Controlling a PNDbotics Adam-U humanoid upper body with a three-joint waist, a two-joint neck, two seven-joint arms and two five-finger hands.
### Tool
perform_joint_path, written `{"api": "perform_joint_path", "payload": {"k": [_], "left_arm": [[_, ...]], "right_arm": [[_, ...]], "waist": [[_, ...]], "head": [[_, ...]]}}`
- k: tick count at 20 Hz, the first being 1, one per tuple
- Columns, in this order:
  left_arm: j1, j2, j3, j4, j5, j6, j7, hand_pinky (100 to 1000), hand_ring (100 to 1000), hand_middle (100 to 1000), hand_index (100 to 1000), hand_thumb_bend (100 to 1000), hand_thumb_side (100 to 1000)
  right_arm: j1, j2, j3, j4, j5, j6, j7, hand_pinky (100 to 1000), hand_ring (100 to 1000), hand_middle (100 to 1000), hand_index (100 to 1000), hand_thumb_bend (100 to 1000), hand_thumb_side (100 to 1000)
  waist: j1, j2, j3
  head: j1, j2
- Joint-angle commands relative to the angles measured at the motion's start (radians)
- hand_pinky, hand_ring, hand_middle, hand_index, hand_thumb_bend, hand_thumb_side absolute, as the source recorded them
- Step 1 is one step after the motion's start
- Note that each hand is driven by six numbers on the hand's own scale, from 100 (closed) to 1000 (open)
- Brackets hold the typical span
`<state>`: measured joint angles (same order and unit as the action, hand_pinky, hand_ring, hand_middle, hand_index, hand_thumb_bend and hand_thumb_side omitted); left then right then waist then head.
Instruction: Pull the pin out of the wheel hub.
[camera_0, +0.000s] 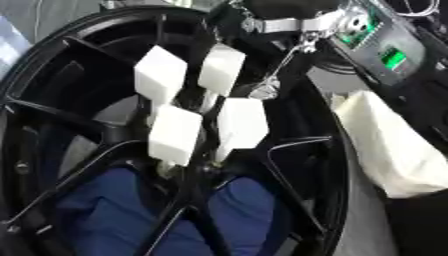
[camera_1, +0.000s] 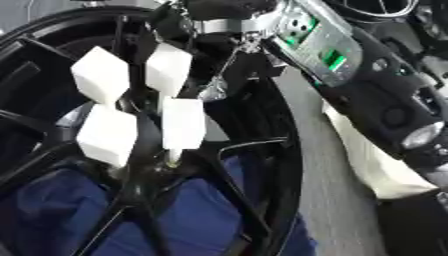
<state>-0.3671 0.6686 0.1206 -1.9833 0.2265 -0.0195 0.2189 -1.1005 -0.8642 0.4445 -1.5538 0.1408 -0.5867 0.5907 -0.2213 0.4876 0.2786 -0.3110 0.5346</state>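
A black spoked wheel hub fills the view and lies tilted. Several white block-headed pins stand at its centre: two upper ones and two lower ones. The lower right pin's thin stem runs down into the centre of the hub. My right arm, with a green-lit panel, comes in from the upper right. My right hand hangs over the hub's upper rim, just above and right of the pins. A thin silver part reaches down between the right-hand pins; I cannot make out whether it touches one.
Blue cloth shows through the lower spokes. A white crumpled bag or cloth lies to the right of the rim on grey floor. The spokes crowd closely around the pins.
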Motion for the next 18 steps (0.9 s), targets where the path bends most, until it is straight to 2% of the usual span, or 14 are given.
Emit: {"api": "perform_joint_path", "payload": {"k": [1, 13, 18], "left_arm": [[-0.004, 0.033, 0.011, -0.017, -0.007, -0.004, 0.001, 845, 719, 734, 761, 160, 750], [0.000, 0.036, 0.011, -0.017, -0.007, -0.005, -0.001, 848, 719, 735, 761, 154, 753], [-0.001, 0.039, 0.010, -0.017, -0.007, -0.007, -0.002, 849, 719, 735, 761, 153, 752]], "right_arm": [[-0.022, -0.015, -0.010, -0.002, 0.004, -0.320, 0.316, 873, 803, 705, 778, 364, 100], [-0.036, -0.008, -0.011, 0.002, -0.004, -0.320, 0.316, 867, 776, 636, 727, 342, 100], [-0.048, -0.002, -0.003, 0.010, 0.014, -0.320, 0.316, 864, 764, 545, 673, 336, 100]], "waist": [[0.010, -0.019, -0.001], [0.006, -0.023, -0.005], [0.001, -0.028, -0.005]], "head": [[-0.005, -0.010], [-0.010, -0.007], [-0.016, -0.004]]}}
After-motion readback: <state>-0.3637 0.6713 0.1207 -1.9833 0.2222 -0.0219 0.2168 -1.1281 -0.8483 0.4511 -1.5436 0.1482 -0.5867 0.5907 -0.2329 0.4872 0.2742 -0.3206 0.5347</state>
